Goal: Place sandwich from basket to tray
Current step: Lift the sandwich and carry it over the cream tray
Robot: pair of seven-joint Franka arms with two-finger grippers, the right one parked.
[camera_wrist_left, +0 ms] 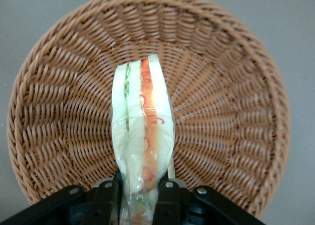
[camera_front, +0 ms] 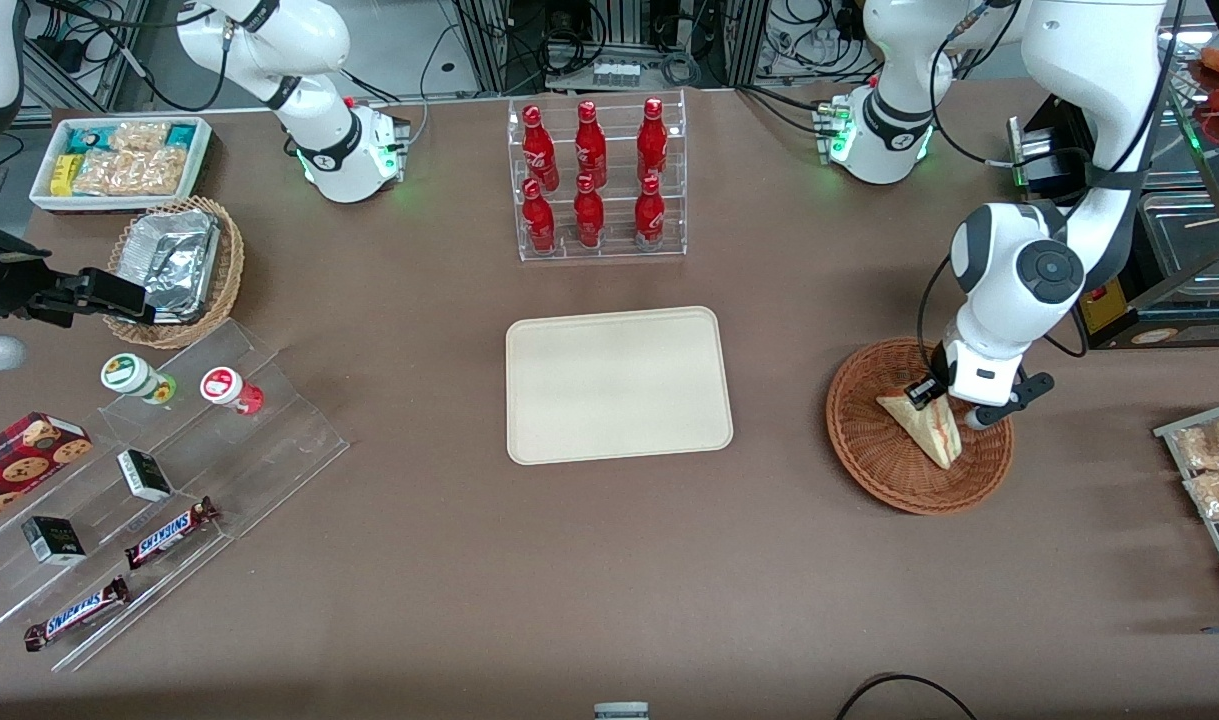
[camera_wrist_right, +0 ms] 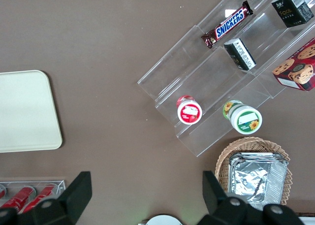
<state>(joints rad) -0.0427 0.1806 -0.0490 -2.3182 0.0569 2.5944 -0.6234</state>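
The sandwich [camera_front: 931,430], a wrapped white-bread wedge with red and green filling, lies in the round reddish-brown wicker basket [camera_front: 874,455] toward the working arm's end of the table. My left gripper [camera_front: 949,405] is down in the basket, with one finger on each side of the wedge's broad end and both pressing its wrapping. In the left wrist view the sandwich [camera_wrist_left: 142,116] runs out from between the black fingers [camera_wrist_left: 109,200], with the basket [camera_wrist_left: 59,112] under it. The cream tray [camera_front: 619,385] lies flat mid-table beside the basket and holds nothing; it also shows in the right wrist view [camera_wrist_right: 24,112].
A clear rack of red bottles [camera_front: 597,180] stands farther from the front camera than the tray. A dark display case [camera_front: 1169,260] and a tray of packets [camera_front: 1214,480] flank the basket. An acrylic snack stand [camera_front: 169,470], a tan basket with foil [camera_front: 174,265] and a white bin [camera_front: 119,160] lie toward the parked arm's end.
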